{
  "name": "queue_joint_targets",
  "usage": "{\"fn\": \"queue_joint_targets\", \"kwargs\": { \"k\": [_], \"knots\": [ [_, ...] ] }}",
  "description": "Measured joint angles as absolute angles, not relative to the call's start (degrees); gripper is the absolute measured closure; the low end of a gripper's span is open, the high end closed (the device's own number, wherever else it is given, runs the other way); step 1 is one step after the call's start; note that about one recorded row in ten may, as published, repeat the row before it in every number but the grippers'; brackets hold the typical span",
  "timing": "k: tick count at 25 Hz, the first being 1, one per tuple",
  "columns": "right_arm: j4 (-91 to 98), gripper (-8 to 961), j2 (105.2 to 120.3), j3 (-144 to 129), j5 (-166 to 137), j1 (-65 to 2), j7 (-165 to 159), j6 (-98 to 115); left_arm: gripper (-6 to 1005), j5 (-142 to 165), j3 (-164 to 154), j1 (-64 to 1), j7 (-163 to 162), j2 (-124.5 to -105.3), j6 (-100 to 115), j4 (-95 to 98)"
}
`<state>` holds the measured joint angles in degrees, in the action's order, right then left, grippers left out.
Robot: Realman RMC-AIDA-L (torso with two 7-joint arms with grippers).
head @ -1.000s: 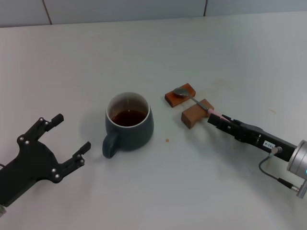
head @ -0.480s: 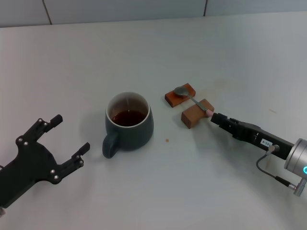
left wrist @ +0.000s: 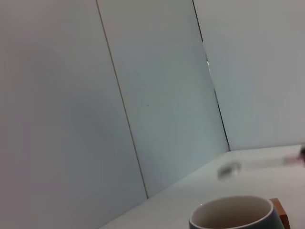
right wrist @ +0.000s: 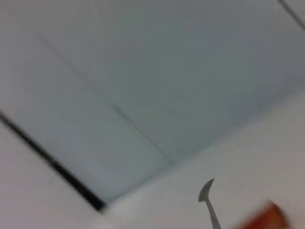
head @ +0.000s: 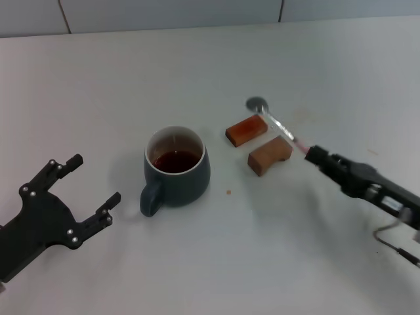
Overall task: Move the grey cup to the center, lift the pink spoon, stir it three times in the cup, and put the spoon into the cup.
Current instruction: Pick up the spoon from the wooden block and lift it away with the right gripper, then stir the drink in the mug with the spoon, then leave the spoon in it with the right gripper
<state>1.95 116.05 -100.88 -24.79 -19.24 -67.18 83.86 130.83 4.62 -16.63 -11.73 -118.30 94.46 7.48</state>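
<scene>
The right gripper [head: 312,153] has the pink spoon [head: 274,123] pinched by the tip of its handle, fingers closed tight on it, and the spoon is up off the wooden blocks. From the gripper, which sits at about four o'clock of the scene, the spoon reaches toward ten o'clock; its silver bowl hangs in the air beyond the far block [head: 246,129]. Only a short stretch of pink shows where the handle meets the fingers, the rest being metal neck and bowl. In the right wrist view the spoon's bowl [right wrist: 207,192] stands out against the white table top, with an orange-brown corner of a block [right wrist: 268,214] near it.

The near block [head: 270,155] lies just at the gripper's nine o'clock, and the two blocks sit close together but apart, both bare on the white table [head: 197,262].

The grey cup [head: 176,170] stands upright at the middle of the table, at about eight o'clock from the blocks and well clear of them. Dark brown liquid fills it partway and its handle points toward seven o'clock. A tiny brown speck [head: 228,192] lies on the table at the cup's four o'clock. The left wrist view catches the cup's white-lined rim [left wrist: 233,213], with the spoon a pale blur above it.

The left gripper [head: 69,197] hovers at the cup's eight o'clock, fingers spread wide, holding nothing, well apart from the cup's handle.
</scene>
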Motion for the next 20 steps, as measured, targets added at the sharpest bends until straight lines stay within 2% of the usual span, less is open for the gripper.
{"fn": "queue_joint_targets", "kwargs": {
  "k": [4,7,13,14,15,18,19,20],
  "knots": [
    [2.21,821,114.34,-99.92,-24.79,-17.01,-62.96,100.25,165,130.81,4.55,-16.94,-11.72,-118.30,94.43,7.47],
    [2.27,821,112.22,-99.57,-24.78,-17.43,-62.07,108.54,165,130.98,4.19,-17.48,-11.78,-118.37,92.50,7.20],
    [2.98,821,106.17,-99.15,-25.03,-24.18,-66.01,116.11,165,131.05,3.61,-17.59,-11.72,-118.47,91.00,6.78],
    [3.39,821,104.14,-99.16,-25.16,-27.12,-68.34,116.63,164,131.06,3.60,-17.59,-11.71,-118.48,90.92,6.77],
    [3.39,821,104.14,-99.16,-25.16,-27.12,-68.34,116.63,164,131.06,3.60,-17.59,-11.71,-118.48,90.90,6.77],
    [4.80,822,101.39,-99.24,-25.54,-31.64,-70.84,116.33,164,131.10,3.54,-17.57,-11.70,-118.49,90.84,6.77],
    [6.51,822,99.55,-99.17,-25.94,-34.05,-71.67,114.83,164,131.12,3.52,-17.58,-11.69,-118.54,90.75,6.76],
    [6.51,822,99.55,-99.17,-25.94,-34.05,-71.67,114.83,164,131.12,3.52,-17.58,-11.69,-118.54,90.75,6.76]
  ]
}}
